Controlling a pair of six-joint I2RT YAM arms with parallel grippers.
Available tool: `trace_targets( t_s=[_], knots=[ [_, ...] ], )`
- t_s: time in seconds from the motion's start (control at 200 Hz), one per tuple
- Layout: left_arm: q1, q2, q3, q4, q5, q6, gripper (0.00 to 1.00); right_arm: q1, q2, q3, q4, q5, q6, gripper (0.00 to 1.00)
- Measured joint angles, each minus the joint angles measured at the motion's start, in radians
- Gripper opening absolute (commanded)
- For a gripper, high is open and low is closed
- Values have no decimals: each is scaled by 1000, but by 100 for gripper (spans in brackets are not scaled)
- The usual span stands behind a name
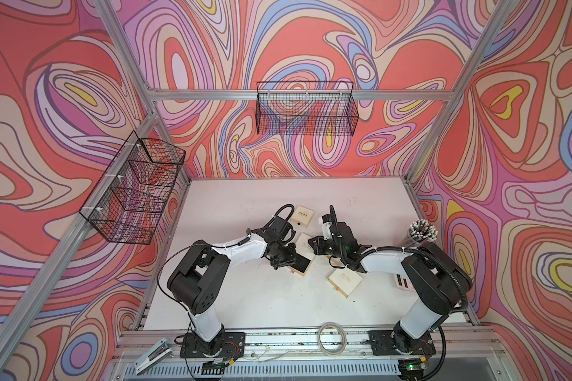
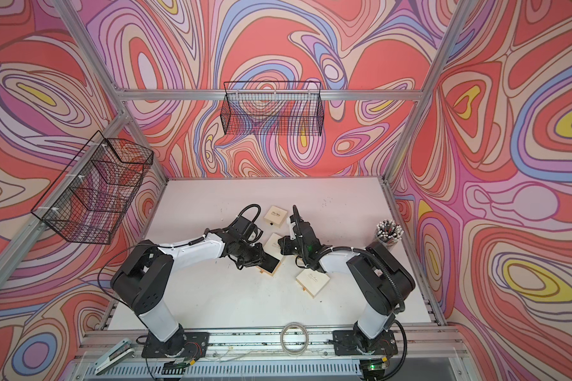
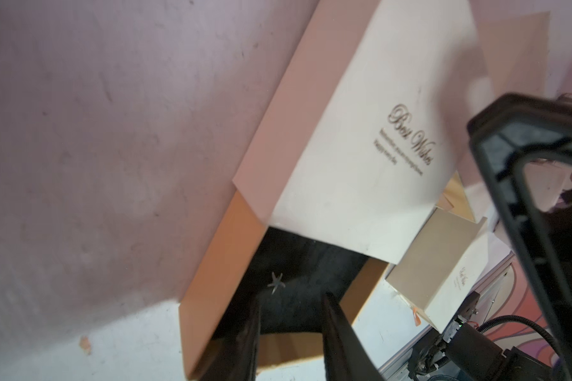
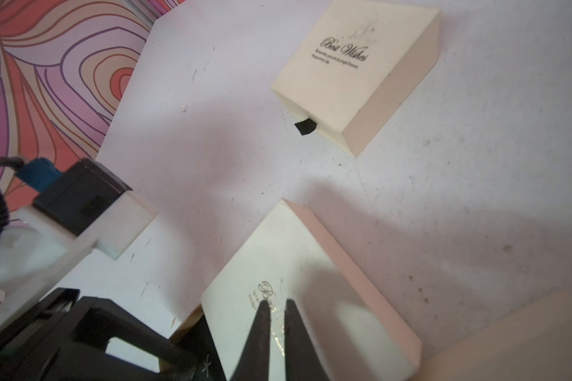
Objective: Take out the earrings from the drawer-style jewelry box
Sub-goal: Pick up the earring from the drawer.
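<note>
The left claw hangs low over the pulled-out drawer. Its two fingers are partly spread and there is nothing between them. Just ahead of its tips, one earring lies on the drawer's black lining, nearer the drawer's side wall than its middle. It is a small silvery star with thin arms.

It looks almost weightless, stiff and smooth. A clumsy touch could easily flick it away or press it into the soft lining. Whether a post pins it into the lining cannot be told. The best hold seems to be a light pinch from above, across the centre, with one tip on each of two opposite arms.

The earring lies flat with its face up. As a star it has no true long axis, though the arm pointing back toward the claw looks slightly longer.

In a top view the drawer stands out of the cream box on the side toward the arms' bases. The right claw has its fingers slightly apart and grips nothing. Its tips appear to rest on the box's lettered lid, probably to steady it.

A bright speck on the bare table may be another piece, but it is too small to tell.
</note>
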Motion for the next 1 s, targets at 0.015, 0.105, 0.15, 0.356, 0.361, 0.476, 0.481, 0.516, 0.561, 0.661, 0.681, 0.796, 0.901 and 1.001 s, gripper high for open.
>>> trace_targets(
  t_s=[0.015, 0.105, 0.15, 0.356, 0.361, 0.476, 0.481, 0.516, 0.561, 0.661, 0.681, 0.796, 0.901, 1.001],
  knots=[
    [0, 1, 1, 0, 0, 2, 33, 0, 0, 0, 0, 0, 0, 9],
    [0, 11, 8, -1, 1, 8, 33, 1, 0, 0, -2, -1, 0, 8],
    [0, 16, 12, -2, 1, 10, 34, 1, 0, 0, -4, -1, 0, 8],
    [0, 25, 19, -3, 4, 13, 35, 2, 0, 0, -6, -3, 0, 7],
    [0, 25, 19, -2, 5, 13, 35, 2, 0, 0, -6, -3, 0, 7],
    [0, 32, 19, 11, 18, 10, 35, 2, 0, 1, -12, -3, 0, 6],
    [0, 32, 19, 11, 18, 10, 34, 2, 0, 1, -13, -3, 0, 6],
    [0, 34, 19, 19, 26, 9, 34, 2, 0, 2, -14, -3, 0, 7],
    [1, 35, 18, 29, 32, 6, 34, 2, 0, 3, -16, -3, 0, 6],
    [1, 35, 10, 62, 50, -7, 34, 2, 0, 5, -18, -4, 0, 6],
    [1, 35, 8, 69, 52, -10, 34, 2, 0, 5, -18, -4, 0, 6],
    [1, 35, -6, 105, 66, -24, 35, 2, 0, 5, -19, -4, 0, 6],
    [1, 35, -11, 126, 77, -35, 35, 2, 0, 5, -19, -4, -1, 6],
    [1, 35, -14, 145, 84, -43, 35, 2, 0, 6, -19, -4, 0, 5]
  ],
)
